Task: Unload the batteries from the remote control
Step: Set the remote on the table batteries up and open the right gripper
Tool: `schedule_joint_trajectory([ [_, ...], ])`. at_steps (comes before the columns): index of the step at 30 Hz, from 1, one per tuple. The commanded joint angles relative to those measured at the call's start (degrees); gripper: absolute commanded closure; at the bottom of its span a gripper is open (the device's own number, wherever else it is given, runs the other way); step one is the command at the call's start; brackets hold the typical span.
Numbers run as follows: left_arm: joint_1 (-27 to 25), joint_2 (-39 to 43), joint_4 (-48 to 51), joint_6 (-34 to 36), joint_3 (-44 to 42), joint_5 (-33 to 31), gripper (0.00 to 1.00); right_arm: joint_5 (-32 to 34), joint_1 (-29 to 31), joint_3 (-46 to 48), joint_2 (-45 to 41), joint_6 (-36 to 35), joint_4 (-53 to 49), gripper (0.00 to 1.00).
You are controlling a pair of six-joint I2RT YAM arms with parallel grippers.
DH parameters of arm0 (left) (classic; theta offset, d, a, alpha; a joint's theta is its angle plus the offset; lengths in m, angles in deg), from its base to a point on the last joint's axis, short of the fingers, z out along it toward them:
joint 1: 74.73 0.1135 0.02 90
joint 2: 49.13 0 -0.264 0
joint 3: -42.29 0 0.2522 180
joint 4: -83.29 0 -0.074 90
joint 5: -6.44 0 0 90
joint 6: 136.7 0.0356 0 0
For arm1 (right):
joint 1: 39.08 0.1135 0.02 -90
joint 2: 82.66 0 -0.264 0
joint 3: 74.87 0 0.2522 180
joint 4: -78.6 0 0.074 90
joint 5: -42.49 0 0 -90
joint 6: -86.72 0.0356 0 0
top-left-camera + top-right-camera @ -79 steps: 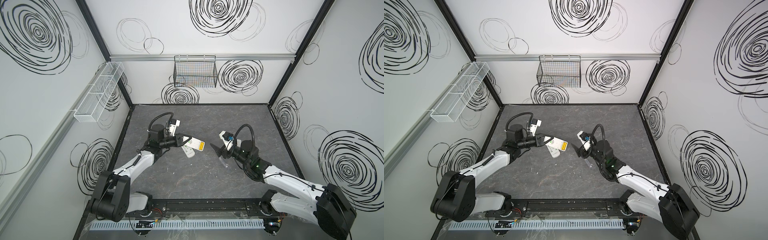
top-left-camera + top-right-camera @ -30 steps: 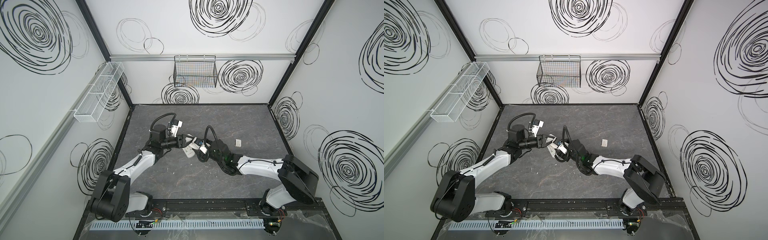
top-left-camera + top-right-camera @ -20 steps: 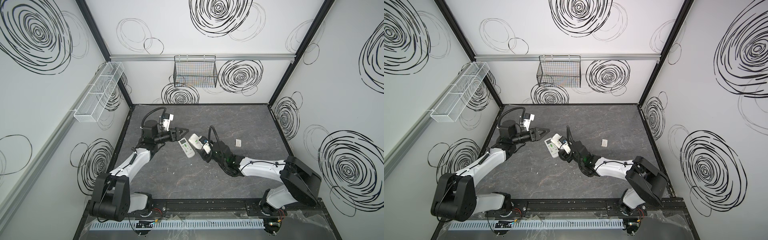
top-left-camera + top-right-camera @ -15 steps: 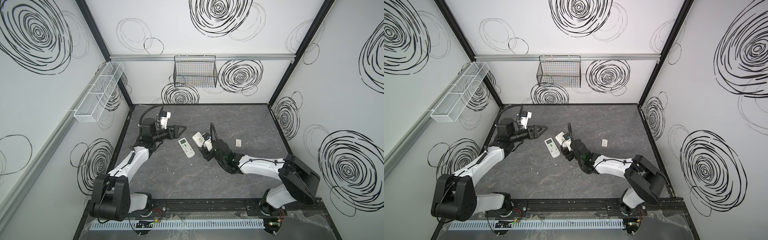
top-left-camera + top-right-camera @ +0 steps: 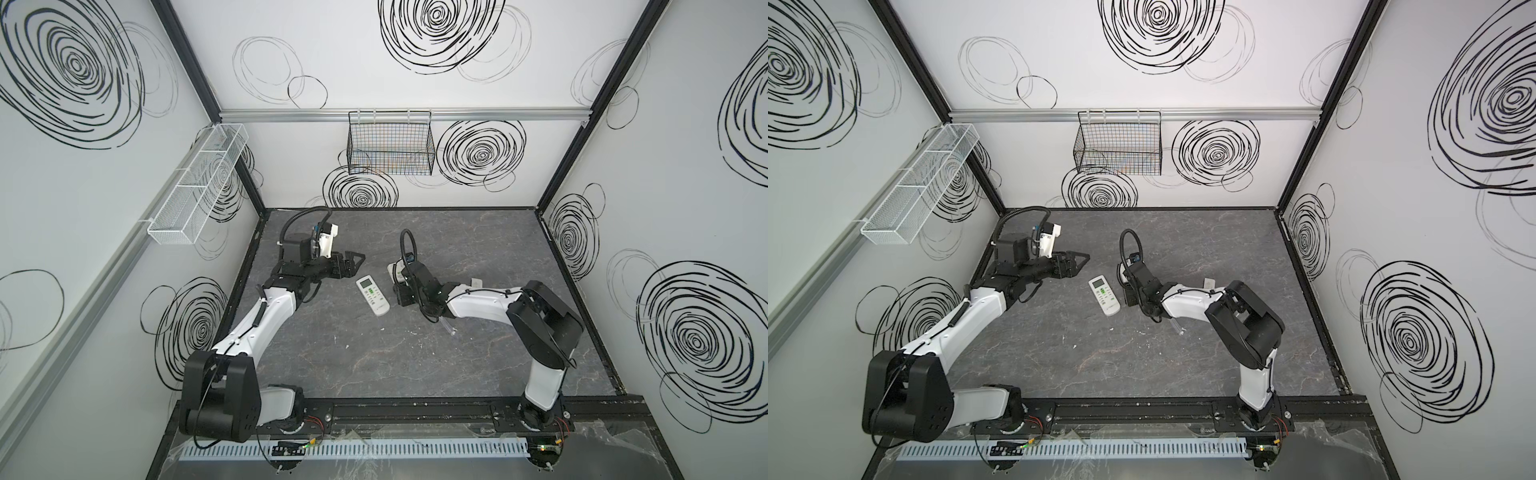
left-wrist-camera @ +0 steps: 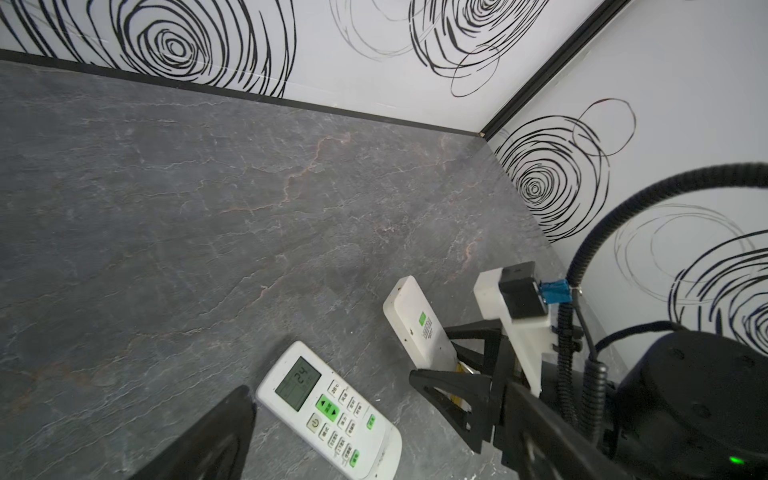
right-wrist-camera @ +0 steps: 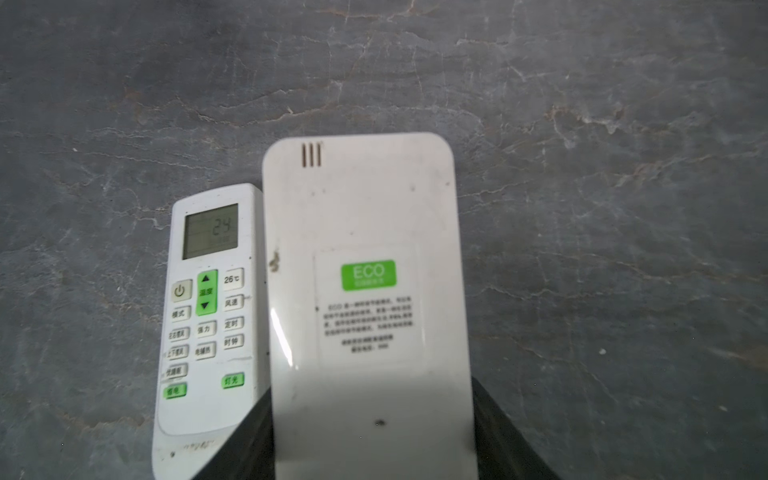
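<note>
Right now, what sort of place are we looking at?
Probably a robot test cell, not a home: two robot arms fixed to a rail, walls printed with black swirls, and a wire basket hung at the back.

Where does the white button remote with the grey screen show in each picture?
Both top views: white button remote with grey screen, just left of the landmark.
Left wrist: same remote, buttons up, beside the landmark.
Right wrist: same remote, partly behind the landmark.
Landmark: white remote with green ECO sticker.
</note>
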Motion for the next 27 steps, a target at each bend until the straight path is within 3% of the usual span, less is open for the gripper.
schedule_joint_trajectory([
  [1,0.05,1.41,0.84,3.24,1.46,-2.23,0.04,2.92,-0.02,-3.4,1.38,3.2,-4.19,0.67],
  [17,-0.65,0.94,-1.31,2.09,0.41,0.12,0.04,8.02,0.74,-3.39,5.56,4.07,-6.72,0.54],
  [24,-0.57,0.73,-1.25,1.92,0.59,0.27,0.04,6.89,0.79,-3.41,2.53,0.98,-6.22,0.35],
  [27,-0.56,0.71,-1.35,1.94,0.55,0.27,0.04,3.11,-1.15,-1.93,-1.77,-0.18,-4.16,0.31],
])
